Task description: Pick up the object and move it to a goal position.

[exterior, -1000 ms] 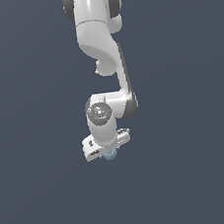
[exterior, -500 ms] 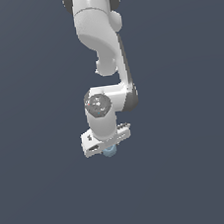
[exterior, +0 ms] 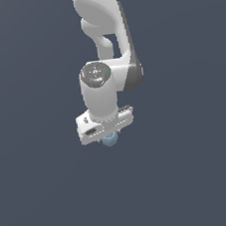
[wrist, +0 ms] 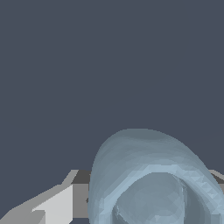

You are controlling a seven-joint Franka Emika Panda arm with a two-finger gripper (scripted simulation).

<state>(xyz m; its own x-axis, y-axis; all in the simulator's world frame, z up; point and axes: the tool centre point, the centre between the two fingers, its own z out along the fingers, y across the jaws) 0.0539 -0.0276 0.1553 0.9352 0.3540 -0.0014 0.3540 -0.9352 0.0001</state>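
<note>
- The object (exterior: 109, 139) is a small pale blue-grey lump that peeks out directly under the white gripper (exterior: 108, 135) in the exterior view, and it is clearly narrower than the gripper's body.
- In the wrist view the object (wrist: 148, 179) fills the near field, rounded on the outside with a ringed, hollowed top like a little cup.
- One finger (wrist: 57, 205) shows just beside the object; the other shows only in part on the far side, so whether the gripper is pinching the object or merely straddling it cannot be told.
- No bench surface can be made out under the object, only flat dark grey, so whether it rests or hangs is unclear.
- Judging by its size, it is likely light.
- The smooth, curved wall looks rigid but could slip between flat pads.
- The best hold is probably across the widest part of the rounded body, below the ringed rim, with the fingers square on opposite sides.
</note>
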